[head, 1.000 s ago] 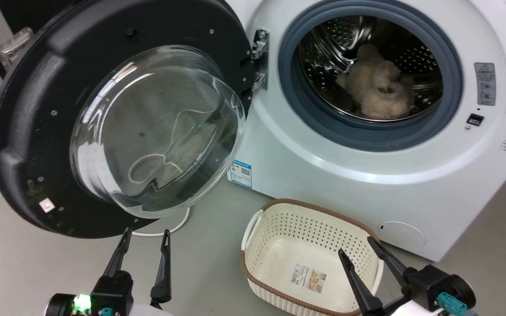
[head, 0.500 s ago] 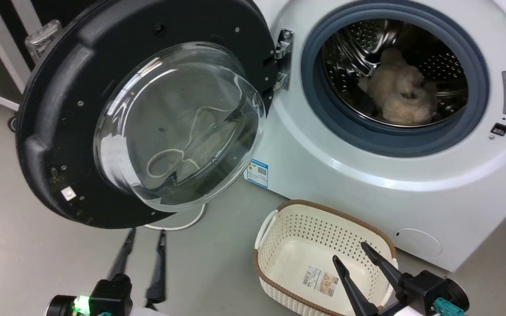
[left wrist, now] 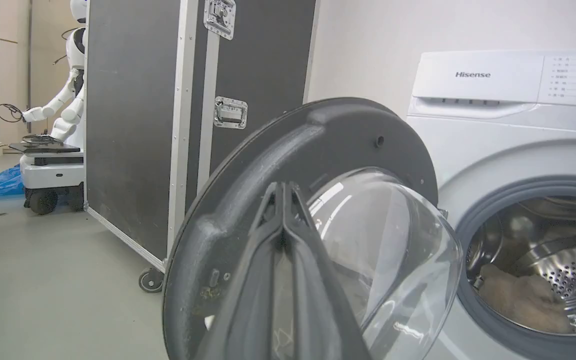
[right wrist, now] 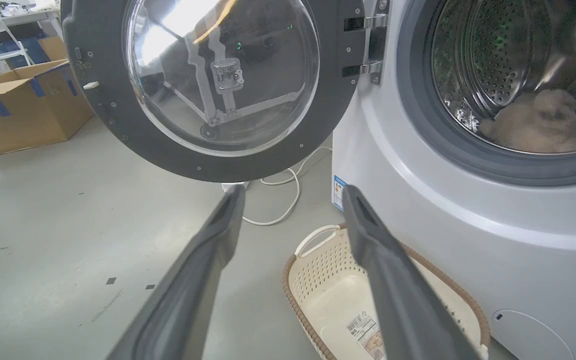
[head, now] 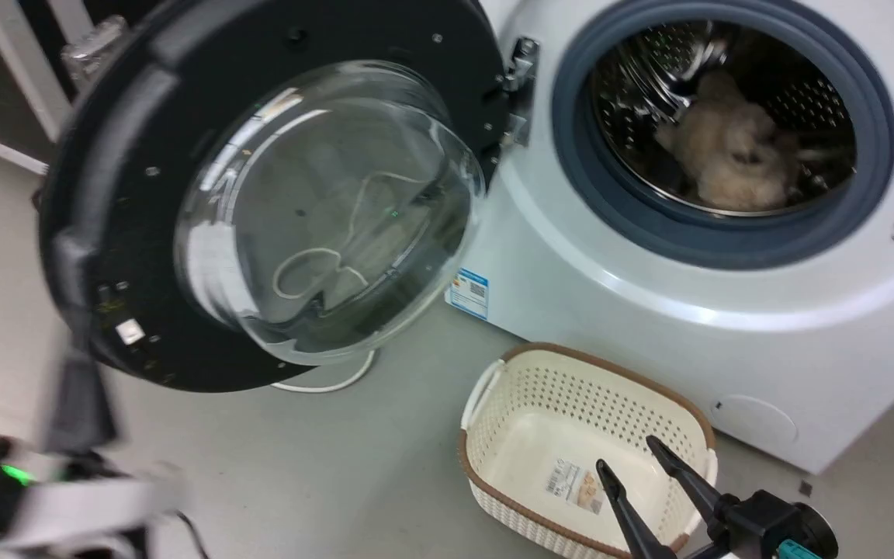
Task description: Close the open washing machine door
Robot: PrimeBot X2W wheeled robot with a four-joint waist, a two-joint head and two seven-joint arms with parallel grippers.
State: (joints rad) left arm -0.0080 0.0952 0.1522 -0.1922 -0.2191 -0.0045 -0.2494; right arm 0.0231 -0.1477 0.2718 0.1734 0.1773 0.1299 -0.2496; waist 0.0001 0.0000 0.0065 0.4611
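Left end effector (left wrist: 283, 190): fingers pressed together, nothing between them. In the left wrist view the joined tips lie over the inner face of the door (left wrist: 248, 165), on the black rim just left of the glass (left wrist: 383, 240) (touching or not, can't tell). In the head view this end effector (head: 78, 396) is a blur at lower left, its dark finger reaching up to the door's (head: 105, 194) lower-left edge.

Right end effector (head: 627, 454): fingers spread, empty. It hangs over the near right part of the basket (head: 556, 404), apart from it. In the right wrist view the spread tips (right wrist: 293, 192) frame the cable (right wrist: 277, 218) on the floor (right wrist: 68, 225), with the basket (right wrist: 313, 270) just below and ahead of them.

Door stands wide open, up and left of the right end effector, inner side and glass bowl facing the cameras (right wrist: 93, 90). It hangs on the hinge (head: 521, 93) at the left of the drum mouth. Machine (head: 610, 310) is ahead and right of the right end effector, well apart from both. The drum (right wrist: 493, 60) holds a beige fluffy lump (head: 730, 147).

Beyond the left end effector, behind the door: a black case (left wrist: 133, 125) on wheels, with a white robot (left wrist: 63, 110) further left. Far left of the right end effector is a cardboard box (right wrist: 23, 105) on the floor.
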